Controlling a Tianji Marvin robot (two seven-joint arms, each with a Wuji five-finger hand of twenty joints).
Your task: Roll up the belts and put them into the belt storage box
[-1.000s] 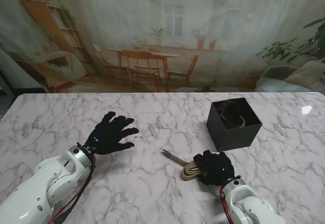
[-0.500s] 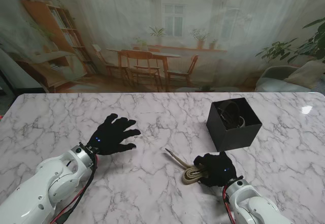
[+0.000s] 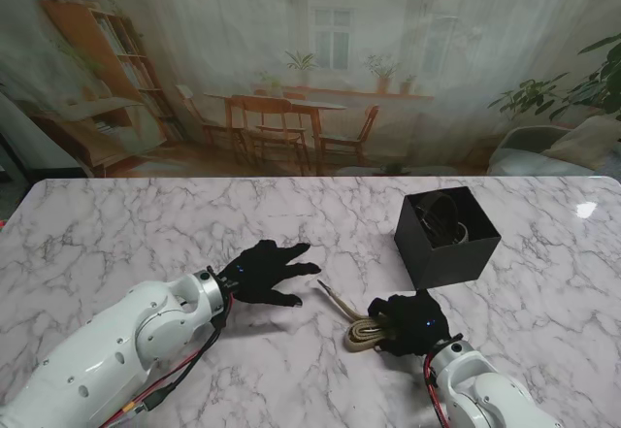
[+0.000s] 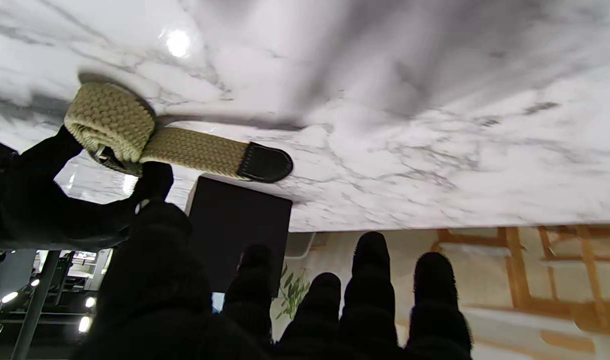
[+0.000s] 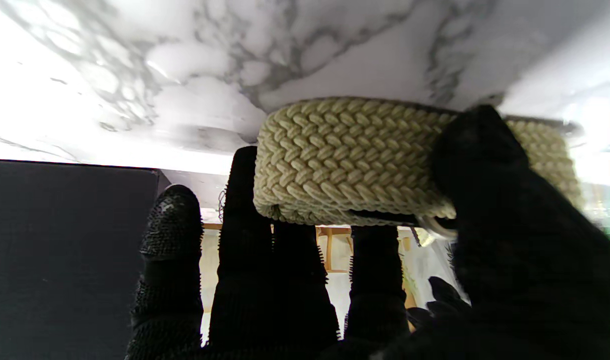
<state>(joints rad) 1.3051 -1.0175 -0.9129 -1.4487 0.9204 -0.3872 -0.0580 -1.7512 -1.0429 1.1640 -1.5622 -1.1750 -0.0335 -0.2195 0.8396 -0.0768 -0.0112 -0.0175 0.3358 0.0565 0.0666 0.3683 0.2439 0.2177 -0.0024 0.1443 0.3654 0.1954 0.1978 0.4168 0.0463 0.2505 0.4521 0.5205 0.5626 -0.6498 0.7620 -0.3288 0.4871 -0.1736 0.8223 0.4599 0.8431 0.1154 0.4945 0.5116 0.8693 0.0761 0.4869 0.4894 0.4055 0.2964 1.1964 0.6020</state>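
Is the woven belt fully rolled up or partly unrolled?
Partly unrolled: the right hand grips the coiled part of the belt, while its dark-tipped tail lies straight on the table.

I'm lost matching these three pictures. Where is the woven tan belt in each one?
Stand view: belt lies near me, right of centre, its roll under the right hand.
Left wrist view: belt, dark tip free.
Right wrist view: belt, close-up roll.
Shared landmark: black box.

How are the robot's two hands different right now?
The right robot hand is curled around the woven tan belt; the left robot hand holds nothing. The left robot hand's fingers are spread flat over the marble table, while the right robot hand's are bent. Both wear black gloves.
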